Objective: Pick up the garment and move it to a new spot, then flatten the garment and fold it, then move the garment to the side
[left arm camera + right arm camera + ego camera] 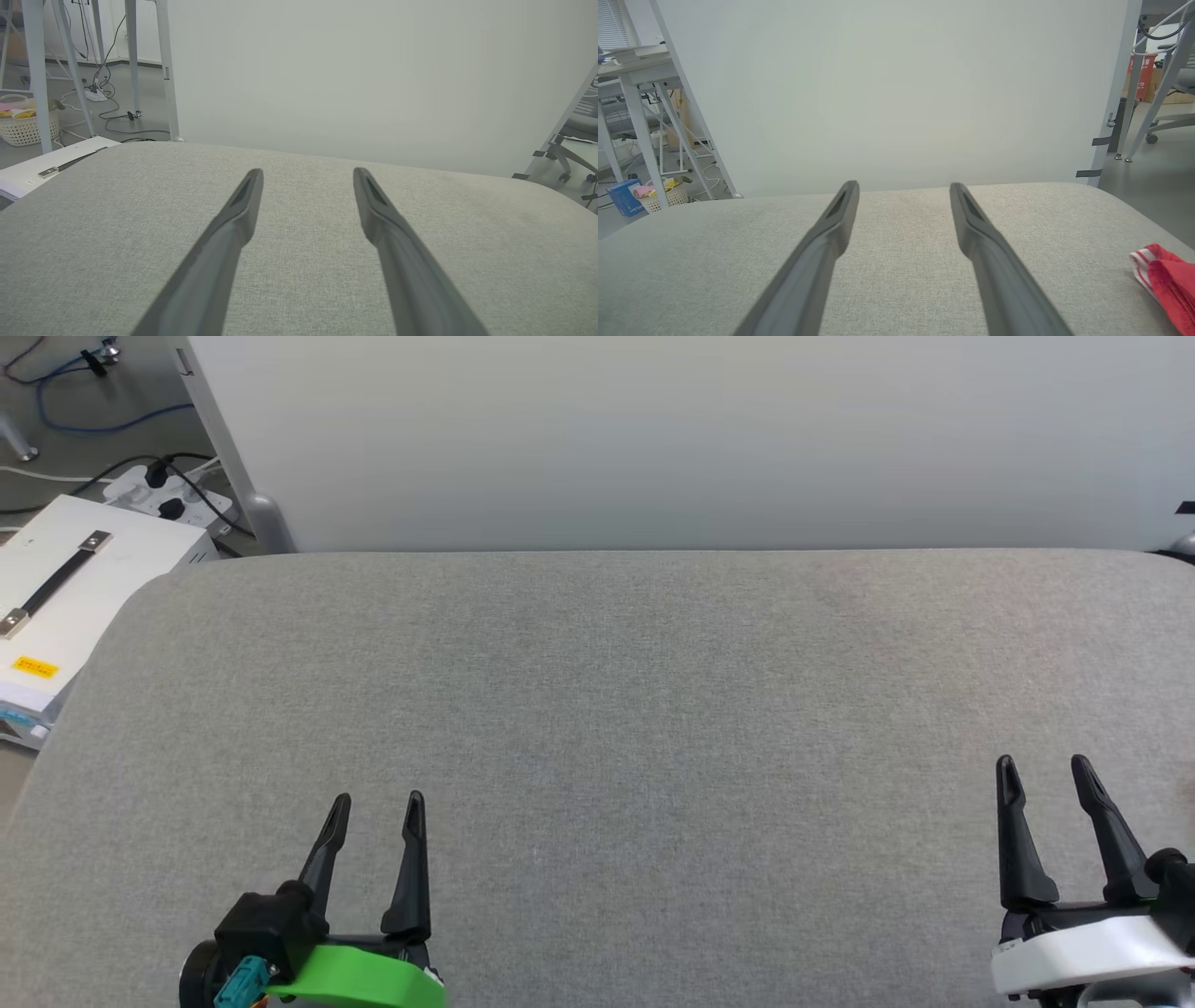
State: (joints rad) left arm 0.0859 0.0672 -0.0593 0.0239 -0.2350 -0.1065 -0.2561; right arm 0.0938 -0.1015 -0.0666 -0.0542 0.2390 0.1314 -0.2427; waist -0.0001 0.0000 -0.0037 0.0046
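Nearest: left claw [378, 798] and right claw [1043, 761], both spread wide and empty, well above grey bench [597, 663]. Red garment [1169, 280] bunched at near right edge, right of right claw, well apart from left. Long axis unclear, mostly cut off. Probably right arm's reach.

You're looking at a counter [653, 691] covered in plain grey woven fabric, its far left corner rounded at 10 o'clock in the head view. In the right wrist view, a bunched red garment [1169, 277] with red-white striped trim lies on it at 4 o'clock, near the edge.
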